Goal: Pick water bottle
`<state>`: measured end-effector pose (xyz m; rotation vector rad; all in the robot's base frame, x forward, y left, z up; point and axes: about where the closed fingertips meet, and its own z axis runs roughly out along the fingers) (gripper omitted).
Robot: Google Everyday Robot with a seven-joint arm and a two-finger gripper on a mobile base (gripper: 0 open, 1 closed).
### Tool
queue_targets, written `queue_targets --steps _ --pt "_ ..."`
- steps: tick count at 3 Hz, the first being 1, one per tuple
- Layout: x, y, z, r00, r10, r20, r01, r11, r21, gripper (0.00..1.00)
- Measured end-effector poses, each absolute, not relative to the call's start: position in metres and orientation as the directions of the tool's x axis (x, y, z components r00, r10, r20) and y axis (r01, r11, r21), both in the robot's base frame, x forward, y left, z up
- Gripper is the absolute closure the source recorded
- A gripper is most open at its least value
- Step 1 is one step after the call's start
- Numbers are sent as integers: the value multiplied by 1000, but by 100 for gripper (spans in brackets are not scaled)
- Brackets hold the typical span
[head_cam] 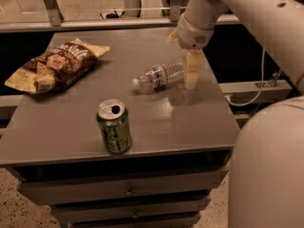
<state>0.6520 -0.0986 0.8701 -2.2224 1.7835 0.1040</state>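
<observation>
The water bottle (159, 75) lies on its side near the middle of the grey table (190, 122), with its white cap pointing left and its base pointing right. My gripper (182, 54) hangs down from the arm at the bottle's base end, low over the table. It is open. One pale finger (192, 70) stands right beside the bottle's base, and the other finger (172, 36) shows further back. The bottle rests on the table and is not held.
A green soda can (114, 126) stands upright near the table's front edge, left of the bottle. A brown chip bag (57, 65) lies at the back left. My arm's large body (266, 165) fills the right side. Drawers sit below the tabletop.
</observation>
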Motion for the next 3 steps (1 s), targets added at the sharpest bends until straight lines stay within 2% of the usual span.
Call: queue_targets --steps 1,2,3 --pt "659 -151 899 22 -896 -443 -955 113 -275 0" --pt "659 -204 916 -101 -801 -590 -881 347 -321 0" --pt "661 -198 913 -92 -809 -580 -887 331 -321 0"
